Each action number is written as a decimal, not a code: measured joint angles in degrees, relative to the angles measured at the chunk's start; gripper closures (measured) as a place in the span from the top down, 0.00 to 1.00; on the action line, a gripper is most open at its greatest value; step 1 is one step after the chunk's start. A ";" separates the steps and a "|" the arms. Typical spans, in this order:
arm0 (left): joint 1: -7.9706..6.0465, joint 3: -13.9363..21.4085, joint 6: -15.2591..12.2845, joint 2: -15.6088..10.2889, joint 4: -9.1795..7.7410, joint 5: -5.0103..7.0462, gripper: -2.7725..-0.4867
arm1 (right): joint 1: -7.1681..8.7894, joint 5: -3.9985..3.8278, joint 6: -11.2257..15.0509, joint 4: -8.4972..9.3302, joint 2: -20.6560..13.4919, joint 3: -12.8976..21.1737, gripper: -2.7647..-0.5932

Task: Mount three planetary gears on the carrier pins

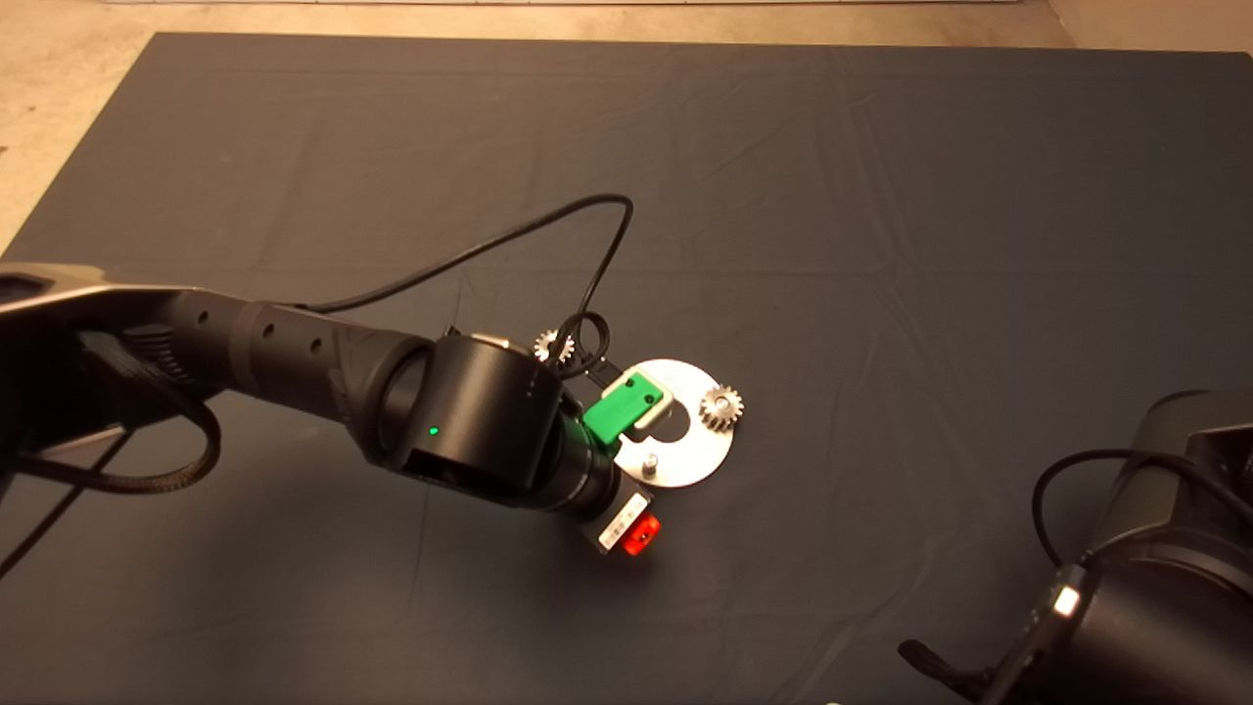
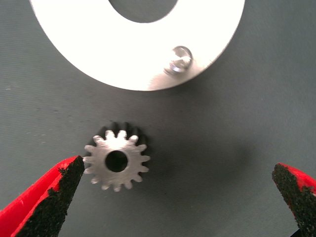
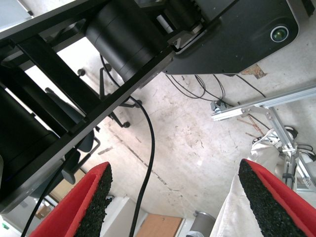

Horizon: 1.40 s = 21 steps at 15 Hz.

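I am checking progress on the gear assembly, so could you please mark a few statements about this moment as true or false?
1. One planetary gear already sits on a carrier pin of the disc. True.
2. The left gripper is shut on a gear. False: its fingers are open, with a loose gear lying on the mat between them.
3. That loose gear touches the disc. False: it lies apart from it.
4. A bare carrier pin stands near the disc's edge. True.
5. The right gripper works over the disc. False: it is parked at the lower right, open.
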 joint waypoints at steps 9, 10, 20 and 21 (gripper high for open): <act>1.79 -0.87 1.90 0.24 0.85 -0.02 1.00 | 0.11 0.02 -3.13 0.00 -10.04 -0.02 0.60; 1.74 -0.89 1.93 0.24 0.88 -0.02 1.00 | 0.11 0.02 -4.29 0.00 -12.01 -0.06 0.60; 1.74 -2.90 5.05 0.22 2.00 0.00 1.00 | -1.00 0.02 -11.91 0.00 -23.45 -0.41 0.60; 1.74 -3.17 5.90 0.24 2.12 -0.02 1.00 | -1.02 0.02 -12.07 0.00 -23.67 -0.41 0.60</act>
